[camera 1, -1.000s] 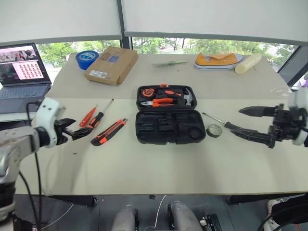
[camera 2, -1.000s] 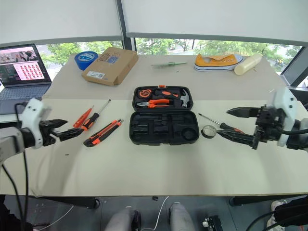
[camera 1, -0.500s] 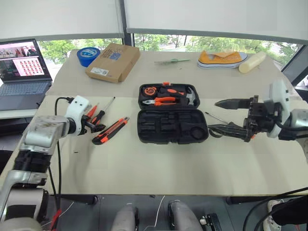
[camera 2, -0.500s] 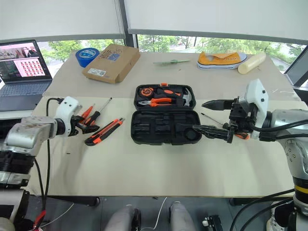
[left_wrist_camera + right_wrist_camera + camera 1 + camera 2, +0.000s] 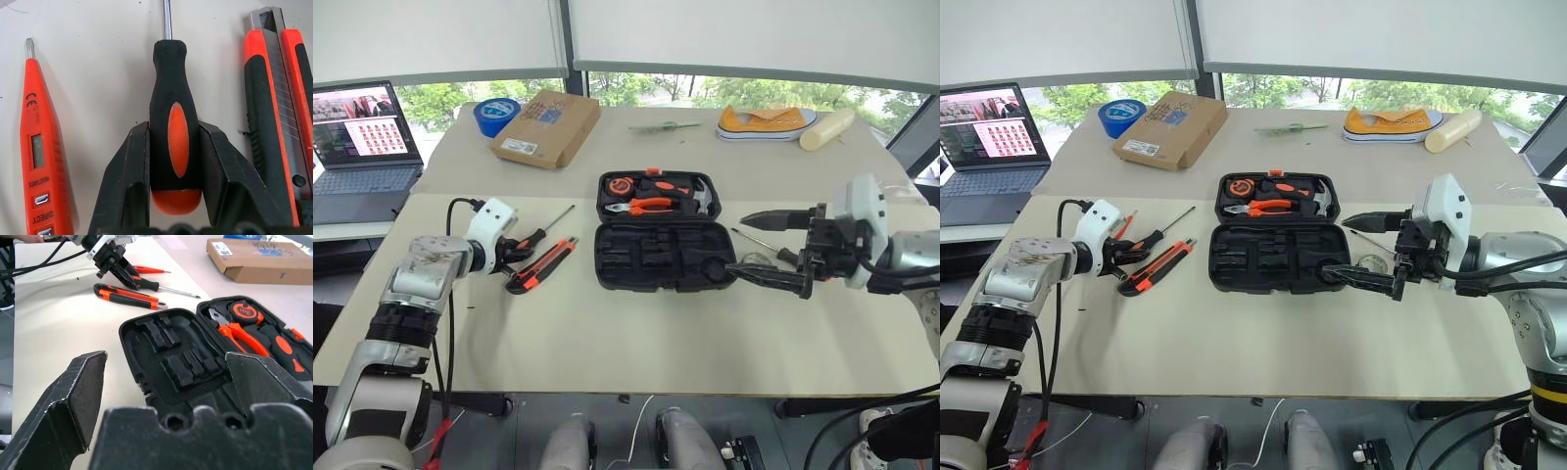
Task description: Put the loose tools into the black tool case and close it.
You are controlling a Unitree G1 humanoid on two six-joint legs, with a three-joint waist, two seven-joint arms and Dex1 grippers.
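Left gripper [image 5: 175,161] low over table, fingers clamping screwdriver [image 5: 174,122] handle.

Black tool case [image 5: 665,233] lies open mid-table; screwdrivers [image 5: 174,132], utility knife [image 5: 540,265] toward the left edge.

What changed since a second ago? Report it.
The left hand reached in to the tools and closed on the black screwdriver. The right hand moved left over the case, jaws open. The knife, tester and case stayed put.
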